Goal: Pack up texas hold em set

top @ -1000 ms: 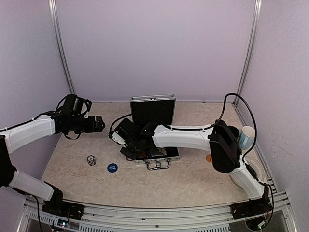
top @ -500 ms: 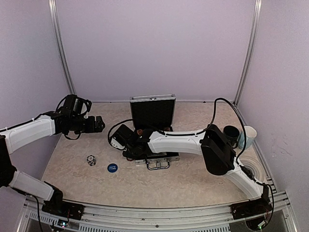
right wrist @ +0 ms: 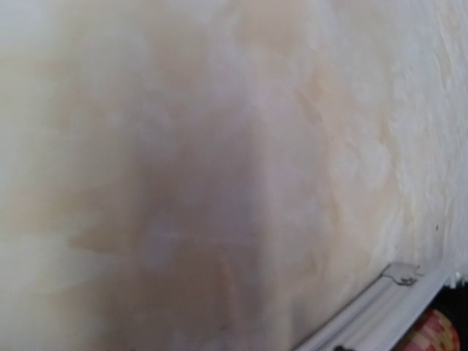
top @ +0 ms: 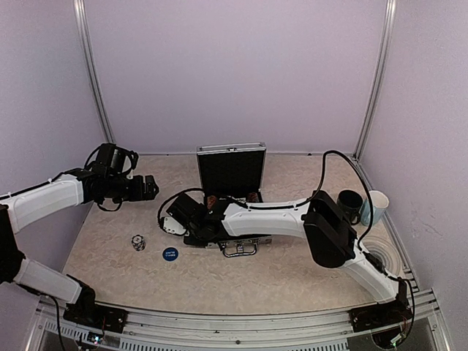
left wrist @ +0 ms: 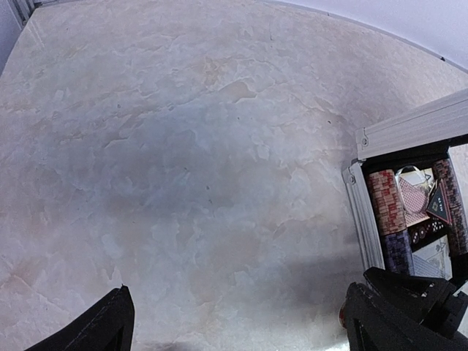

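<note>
Right gripper, opening unclear, hovers beside the open aluminium case. Left gripper gapes empty. Likely next: keep working at the case.

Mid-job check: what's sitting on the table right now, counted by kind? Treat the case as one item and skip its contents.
aluminium case: 1
mugs: 2, the dark mug and the pale-blue mug
round blue button: 1
small black-and-white piece: 1
ringed coaster: 1
orange disc: 1, hidden under the right arm
Total: at least 7
</note>
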{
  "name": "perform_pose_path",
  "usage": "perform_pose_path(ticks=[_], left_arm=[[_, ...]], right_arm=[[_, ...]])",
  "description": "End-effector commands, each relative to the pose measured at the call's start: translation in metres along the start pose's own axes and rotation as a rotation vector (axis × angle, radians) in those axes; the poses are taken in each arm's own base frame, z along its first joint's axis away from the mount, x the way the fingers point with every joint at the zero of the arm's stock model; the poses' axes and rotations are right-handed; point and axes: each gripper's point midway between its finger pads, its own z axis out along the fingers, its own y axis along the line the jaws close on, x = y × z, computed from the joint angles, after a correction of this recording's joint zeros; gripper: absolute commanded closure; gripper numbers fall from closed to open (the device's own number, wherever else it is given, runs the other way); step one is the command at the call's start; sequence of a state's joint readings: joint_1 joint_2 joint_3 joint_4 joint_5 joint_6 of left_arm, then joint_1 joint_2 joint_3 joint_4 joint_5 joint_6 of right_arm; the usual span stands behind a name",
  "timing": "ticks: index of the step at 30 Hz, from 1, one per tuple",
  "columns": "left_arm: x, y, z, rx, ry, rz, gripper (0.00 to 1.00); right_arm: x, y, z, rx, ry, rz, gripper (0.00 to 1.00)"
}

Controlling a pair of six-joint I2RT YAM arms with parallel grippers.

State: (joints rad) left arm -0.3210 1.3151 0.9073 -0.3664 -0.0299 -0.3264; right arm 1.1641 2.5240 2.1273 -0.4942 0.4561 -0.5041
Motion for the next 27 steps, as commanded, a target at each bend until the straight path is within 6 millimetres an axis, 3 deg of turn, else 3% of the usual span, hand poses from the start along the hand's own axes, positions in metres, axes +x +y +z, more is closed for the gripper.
perform_pose_path(ticks=[1,3,8,14,27], left_arm=[[-0.007,-0.001,-0.008,0.019,-0.039,-0.011,0.01],[-0.008,-0.004,-0.008,0.029,-0.040,-0.010,0.01],[-0.007,-0.003,-0.009,0.027,-0.041,-0.008,0.01],[-0.010,-0.003,-0.012,0.029,-0.050,-0.008,0.01],[-0.011,-0.001,-0.010,0.029,-0.049,-0.013,0.01]], right_arm=[[0.025,0.040,0.017,-0.056,0.106,-0.156,0.41],[0.025,0.043,0.019,-0.035,0.118,-0.192,0.39],[0.028,0.027,0.027,0.092,0.166,-0.199,0.34],[0.024,0.022,0.018,0.089,0.172,-0.129,0.35],[0.034,0.072,-0.017,-0.082,0.235,-0.153,0.35]])
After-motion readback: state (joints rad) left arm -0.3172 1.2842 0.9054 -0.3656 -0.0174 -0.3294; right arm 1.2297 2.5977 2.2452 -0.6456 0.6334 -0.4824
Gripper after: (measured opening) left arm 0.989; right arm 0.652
